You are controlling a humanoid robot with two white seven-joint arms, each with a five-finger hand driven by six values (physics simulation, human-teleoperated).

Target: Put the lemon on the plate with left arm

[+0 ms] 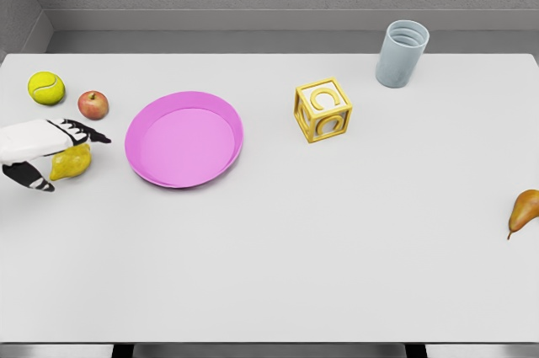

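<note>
Head view: 1 cam only, looking down on white table.
Left hand: comes in from left edge, fingers spread open round the lemon, thumb side under, other digits over the top; not yet a closed grasp.
Lemon: between that hand's open fingers at far left of table, just beside the pink plate but not over it. Not lifted yet, still resting on the surface.
Lemon axis: long axis seems to run roughly left-right w/ slight tilt, free end pointing toward plate; half hidden by fingers, so approx.
Right hand: not in shot.
Neighbours: apple and tennis ball sit near, behind the hand; letter block, cup, pear well apart.
Risk 1: grip may cover only part of lemon; round skin could slip out on the carry, imo.
Risk 2: low carry could clip plate rim and shove plate.
Risk 3: swing back could knock apple.
</note>
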